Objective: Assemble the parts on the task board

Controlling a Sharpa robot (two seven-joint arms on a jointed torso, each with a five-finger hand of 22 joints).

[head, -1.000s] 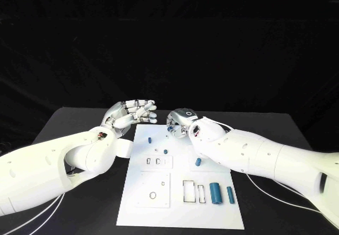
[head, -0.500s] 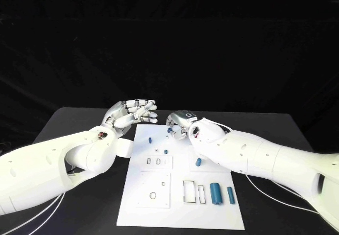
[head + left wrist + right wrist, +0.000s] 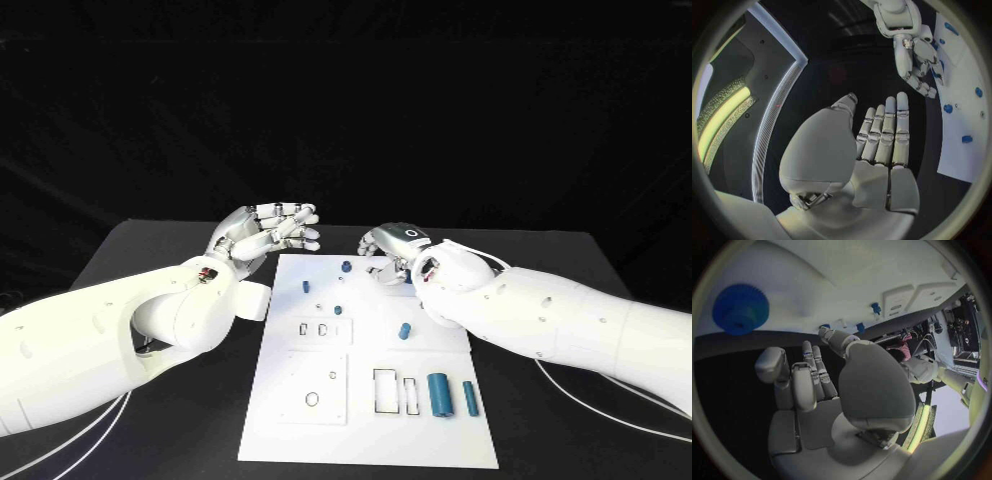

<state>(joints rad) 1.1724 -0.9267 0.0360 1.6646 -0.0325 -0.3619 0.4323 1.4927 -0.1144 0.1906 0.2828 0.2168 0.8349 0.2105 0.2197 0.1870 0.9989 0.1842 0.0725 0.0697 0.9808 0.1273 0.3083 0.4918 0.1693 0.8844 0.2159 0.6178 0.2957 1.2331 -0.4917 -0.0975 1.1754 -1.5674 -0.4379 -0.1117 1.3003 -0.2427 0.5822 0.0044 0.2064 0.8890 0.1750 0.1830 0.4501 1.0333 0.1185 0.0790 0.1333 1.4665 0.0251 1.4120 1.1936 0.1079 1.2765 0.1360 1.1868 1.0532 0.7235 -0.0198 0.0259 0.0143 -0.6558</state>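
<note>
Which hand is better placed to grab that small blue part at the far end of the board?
Right. The right hand hovers just beside the small blue part over the task board; the left hand sits off its far corner.

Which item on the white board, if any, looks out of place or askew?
One small blue part lies loose and tilted on the task board, outside any slot, while the two larger parts lie neatly side by side near the front. Nothing looks spilled or damaged.

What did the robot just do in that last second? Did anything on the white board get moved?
The right hand slid sideways toward the robot's right, off the far end of the task board, uncovering a small blue part standing there. It holds nothing. The left hand and the other parts stayed put.
</note>
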